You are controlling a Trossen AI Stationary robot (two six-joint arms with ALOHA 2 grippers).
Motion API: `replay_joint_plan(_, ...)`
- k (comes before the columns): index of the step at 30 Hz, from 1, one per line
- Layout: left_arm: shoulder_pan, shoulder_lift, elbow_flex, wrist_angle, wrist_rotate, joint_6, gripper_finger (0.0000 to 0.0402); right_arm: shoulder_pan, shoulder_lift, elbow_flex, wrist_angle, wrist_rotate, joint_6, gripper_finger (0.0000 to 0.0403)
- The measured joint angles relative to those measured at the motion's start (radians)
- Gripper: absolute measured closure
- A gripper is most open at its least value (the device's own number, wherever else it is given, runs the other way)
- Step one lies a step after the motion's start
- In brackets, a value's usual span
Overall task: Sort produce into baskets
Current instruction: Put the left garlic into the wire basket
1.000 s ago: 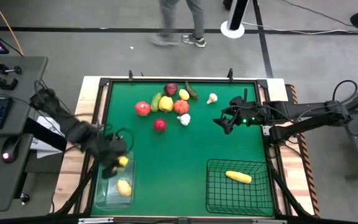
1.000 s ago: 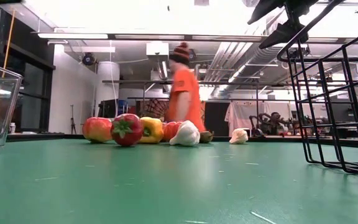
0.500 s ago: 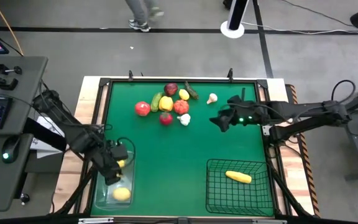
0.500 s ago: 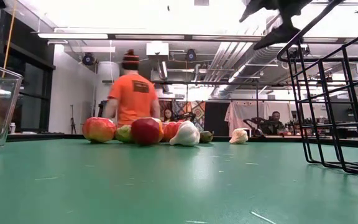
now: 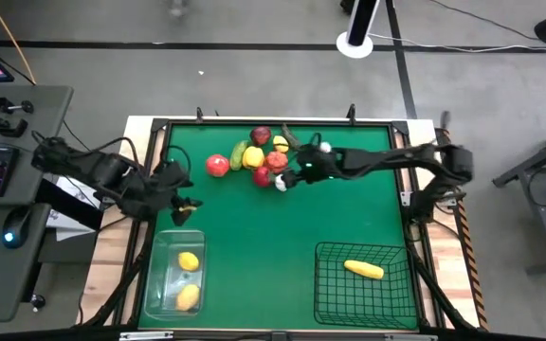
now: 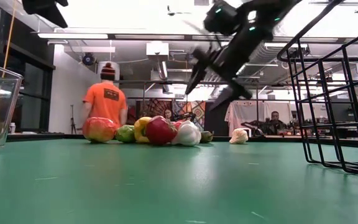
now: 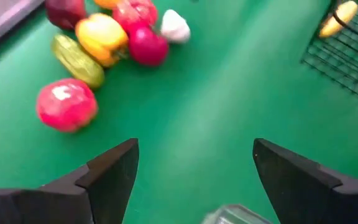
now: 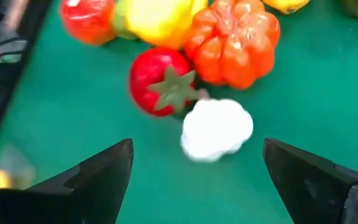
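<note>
The produce sits in a cluster at the far middle of the table: a red apple (image 5: 217, 165), a cucumber (image 5: 238, 154), a yellow pepper (image 5: 252, 157), an orange-red tomato (image 8: 232, 42), a red tomato (image 8: 163, 81) and a white garlic (image 8: 216, 129). My right gripper (image 5: 288, 180) hovers open just above the garlic and the red tomato, touching neither. My left gripper (image 5: 184, 202) is open above the far end of the clear bin (image 5: 157, 284), which holds two lemons (image 5: 189, 261). The wire basket (image 5: 322, 294) holds one yellow piece (image 5: 363, 269).
A second garlic (image 5: 323, 148), a dark apple (image 5: 261, 135) and a lemon (image 5: 281, 144) lie at the far side of the cluster. Bare green mat (image 5: 273, 246) spreads between bin and basket. A person in an orange shirt (image 6: 105, 99) stands beyond the table.
My left gripper has let go of a lemon, which now lies in the clear bin, and has risen and drawn back toward the far edge. My right gripper has swung toward the table's left and down to the cluster. The red tomato has rolled into the cluster.
</note>
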Motion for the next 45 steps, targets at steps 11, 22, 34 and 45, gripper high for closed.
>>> replay_joint_plan(11, 0.026, -0.001, 0.000, 0.000, 0.010, 0.055, 0.0101, -0.008, 0.316, 0.308, -0.276, 0.055, -0.095, 0.0053)
replay_joint_plan(22, 0.026, 0.005, 0.000, 0.000, 0.000, 0.055, 0.0101, -0.009, 0.387, 0.343, -0.348, 0.040, -0.120, 0.0062)
replay_joint_plan(34, 0.026, 0.005, 0.000, 0.023, -0.120, 0.074, 0.0101, 0.013, 0.307, 0.343, -0.396, 0.109, -0.220, 0.0207)
replay_joint_plan(45, 0.076, 0.008, 0.000, 0.151, -0.223, 0.085, 0.0101, 0.274, -0.114, 0.320, -0.682, 0.000, -0.273, 0.0207)
